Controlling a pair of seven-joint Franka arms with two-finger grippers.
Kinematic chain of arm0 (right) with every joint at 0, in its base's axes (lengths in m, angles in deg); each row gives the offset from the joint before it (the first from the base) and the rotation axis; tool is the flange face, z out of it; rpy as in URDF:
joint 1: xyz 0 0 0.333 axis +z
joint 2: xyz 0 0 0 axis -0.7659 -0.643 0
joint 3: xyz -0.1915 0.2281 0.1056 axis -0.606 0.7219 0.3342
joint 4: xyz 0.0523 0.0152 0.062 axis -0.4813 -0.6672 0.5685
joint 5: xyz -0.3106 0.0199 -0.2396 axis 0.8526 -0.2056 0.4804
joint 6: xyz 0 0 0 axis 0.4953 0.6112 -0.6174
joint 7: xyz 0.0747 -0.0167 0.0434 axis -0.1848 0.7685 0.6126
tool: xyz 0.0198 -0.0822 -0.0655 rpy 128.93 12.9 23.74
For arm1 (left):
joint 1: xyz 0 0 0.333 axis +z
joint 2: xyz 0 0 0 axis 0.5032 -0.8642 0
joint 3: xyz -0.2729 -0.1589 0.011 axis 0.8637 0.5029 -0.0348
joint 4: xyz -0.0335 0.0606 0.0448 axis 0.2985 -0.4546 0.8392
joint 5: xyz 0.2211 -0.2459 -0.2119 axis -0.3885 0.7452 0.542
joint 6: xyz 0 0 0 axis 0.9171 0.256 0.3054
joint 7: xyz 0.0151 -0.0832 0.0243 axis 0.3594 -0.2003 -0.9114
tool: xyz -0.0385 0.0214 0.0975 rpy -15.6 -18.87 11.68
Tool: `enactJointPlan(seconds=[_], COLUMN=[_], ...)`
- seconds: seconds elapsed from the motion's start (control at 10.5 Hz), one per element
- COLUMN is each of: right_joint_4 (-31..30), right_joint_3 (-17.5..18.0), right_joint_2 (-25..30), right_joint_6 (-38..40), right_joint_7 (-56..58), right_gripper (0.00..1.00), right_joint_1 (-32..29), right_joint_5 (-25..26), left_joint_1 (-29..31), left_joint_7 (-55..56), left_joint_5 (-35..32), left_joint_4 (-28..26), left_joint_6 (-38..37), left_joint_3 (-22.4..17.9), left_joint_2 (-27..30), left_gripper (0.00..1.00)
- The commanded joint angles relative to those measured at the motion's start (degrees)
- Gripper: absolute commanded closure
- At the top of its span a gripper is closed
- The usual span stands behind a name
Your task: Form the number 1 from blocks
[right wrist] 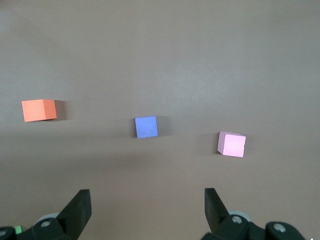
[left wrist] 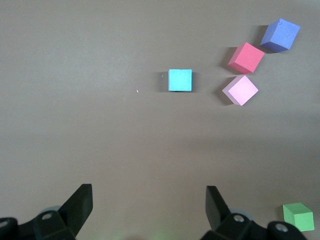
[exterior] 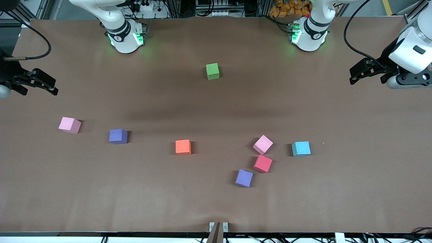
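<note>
Several blocks lie apart on the brown table. A green block [exterior: 212, 71] [left wrist: 298, 216] sits nearest the arm bases. Toward the right arm's end lie a pink block [exterior: 70, 125] [right wrist: 232, 144], a purple one [exterior: 118, 136] [right wrist: 146, 127] and an orange one [exterior: 183, 147] [right wrist: 39, 110]. Toward the left arm's end, a second pink block [exterior: 263, 144] [left wrist: 241, 90], a red one [exterior: 263, 163] [left wrist: 246, 57] and a second purple one [exterior: 244, 178] [left wrist: 280, 35] cluster beside a light blue one [exterior: 301, 149] [left wrist: 180, 80]. My left gripper [exterior: 353, 76] [left wrist: 149, 192] and right gripper [exterior: 51, 86] [right wrist: 148, 196] hover open and empty over the table's ends.
The two arm bases [exterior: 125, 37] [exterior: 308, 35] stand along the table's edge farthest from the front camera. A small metal clamp [exterior: 218, 228] sits at the middle of the nearest edge. Black cables [exterior: 351, 37] hang by the left arm.
</note>
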Motion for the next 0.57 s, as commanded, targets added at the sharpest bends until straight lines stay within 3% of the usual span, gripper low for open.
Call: enactJointPlan(seconds=[0.0, 0.38, 0.48], right_joint_4=[-1.5, -2.7, -4.2], right_joint_3=[0.2, 0.6, 0.6], right_joint_2=[2.2, 1.8, 2.1], right_joint_6=[-0.4, 1.0, 0.6], right_joint_7=[-0.2, -2.0, -3.2], right_gripper=[0.0, 0.0, 0.0], right_joint_1=[0.1, 3.1, 6.2], right_joint_5=[0.0, -2.6, -3.7], left_joint_1=[0.6, 0.6, 0.6], left_joint_7=[0.7, 0.7, 0.8], left_joint_5=[-1.4, -1.4, -1.3], left_joint_4=[-0.8, -1.0, -1.0], left_joint_6=[0.7, 1.8, 2.6], left_joint_3=[0.8, 0.8, 0.8], left_joint_2=[0.9, 0.6, -0.2], left_gripper=[0.0, 0.0, 0.0])
